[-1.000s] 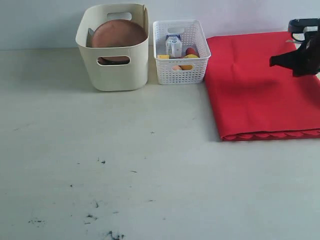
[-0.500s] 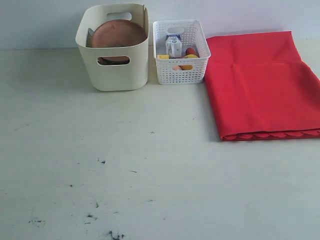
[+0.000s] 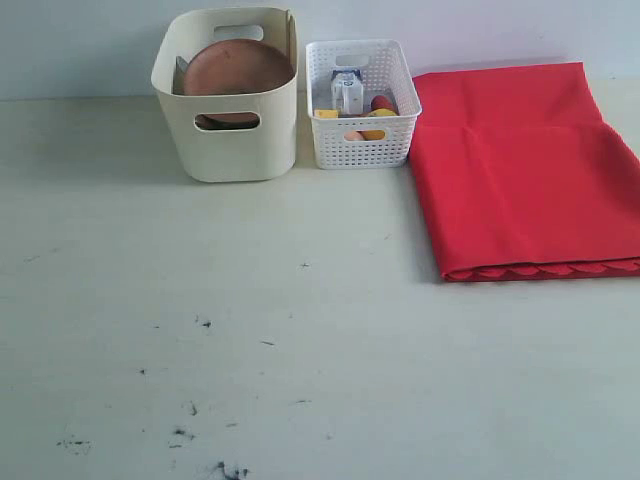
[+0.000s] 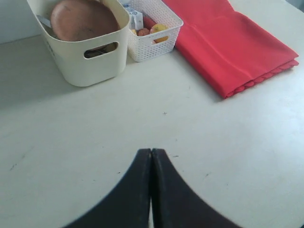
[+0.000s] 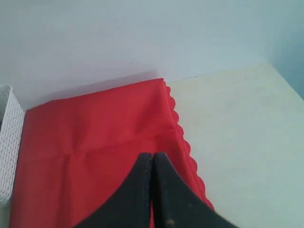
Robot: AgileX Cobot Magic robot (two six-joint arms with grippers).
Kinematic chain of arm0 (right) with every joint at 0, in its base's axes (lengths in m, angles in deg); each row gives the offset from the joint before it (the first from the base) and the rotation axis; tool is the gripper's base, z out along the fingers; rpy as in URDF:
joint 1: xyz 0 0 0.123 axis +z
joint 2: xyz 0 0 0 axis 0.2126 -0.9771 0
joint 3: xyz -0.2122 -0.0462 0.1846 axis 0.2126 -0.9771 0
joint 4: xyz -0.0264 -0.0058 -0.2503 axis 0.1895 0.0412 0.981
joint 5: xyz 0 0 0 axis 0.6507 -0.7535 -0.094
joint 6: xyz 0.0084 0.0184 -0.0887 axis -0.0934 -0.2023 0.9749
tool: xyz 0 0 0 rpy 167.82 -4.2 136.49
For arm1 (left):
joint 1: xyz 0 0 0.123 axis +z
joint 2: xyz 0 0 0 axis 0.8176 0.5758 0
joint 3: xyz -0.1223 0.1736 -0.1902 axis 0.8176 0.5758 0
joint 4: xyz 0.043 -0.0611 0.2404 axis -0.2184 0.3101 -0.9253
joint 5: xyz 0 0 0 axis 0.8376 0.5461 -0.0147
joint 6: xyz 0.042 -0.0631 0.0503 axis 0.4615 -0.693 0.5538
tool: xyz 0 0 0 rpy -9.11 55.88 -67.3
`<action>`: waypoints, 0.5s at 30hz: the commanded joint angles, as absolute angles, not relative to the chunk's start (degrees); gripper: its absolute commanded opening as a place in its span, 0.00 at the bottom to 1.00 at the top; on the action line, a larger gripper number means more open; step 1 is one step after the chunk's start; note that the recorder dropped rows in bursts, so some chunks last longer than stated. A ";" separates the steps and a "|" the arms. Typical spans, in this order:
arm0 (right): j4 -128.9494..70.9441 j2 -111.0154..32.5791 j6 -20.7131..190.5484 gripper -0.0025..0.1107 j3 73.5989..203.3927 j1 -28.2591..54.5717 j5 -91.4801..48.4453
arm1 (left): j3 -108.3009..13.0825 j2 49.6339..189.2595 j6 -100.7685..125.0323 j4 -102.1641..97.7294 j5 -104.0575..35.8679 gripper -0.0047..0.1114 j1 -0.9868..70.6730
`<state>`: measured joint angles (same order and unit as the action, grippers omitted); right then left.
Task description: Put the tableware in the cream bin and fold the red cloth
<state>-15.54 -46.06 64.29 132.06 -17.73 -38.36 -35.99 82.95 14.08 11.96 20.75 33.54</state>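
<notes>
**Tableware binned: round brown plate (image 3: 238,68) in tall cream plastic bin (image 3: 228,140), bright red fabric cloth (image 3: 520,170) folded at right**

Bin stands far left of centre on the pale table (image 3: 300,350). Plate sits inside it, tilted, with its upper edge leaning toward the far wall. Something dark shows through the near oval handle cut-out; cannot tell which piece it is. A grey utensil also shows in the bin, left of the plate.

Just right of the bin, with a narrow gap between them, is a white lattice-sided plastic basket (image 3: 362,148). It holds a small blue-white milk carton (image 3: 348,92), upright, and yellow, orange and red food pieces (image 3: 372,128).

Cloth lies flat at far right, folded in layers. Its scalloped edges are stacked along the near side and a crease runs across the far part. Its left edge is just beside the basket; cannot tell whether they touch.

Left gripper (image 4: 151,154): fingers pressed together, nothing between them, above bare table nearer than the bin. Right gripper (image 5: 152,156): fingers pressed together, holding nothing, raised high and drawn back from the cloth. The tips do not touch the fabric.
</notes>
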 commanded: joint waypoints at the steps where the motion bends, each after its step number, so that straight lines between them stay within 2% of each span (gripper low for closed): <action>1: -15.52 -43.71 64.51 0.02 127.64 -17.96 -37.30 | -34.29 76.49 13.71 12.29 20.31 0.04 39.48; 4: -15.52 -43.59 64.61 0.02 127.42 -17.96 -38.53 | -32.37 70.51 13.71 12.17 20.12 0.04 41.90; 15: -15.52 -43.59 64.49 0.02 127.42 -17.96 -38.53 | -18.27 58.86 13.71 12.29 20.12 0.04 41.87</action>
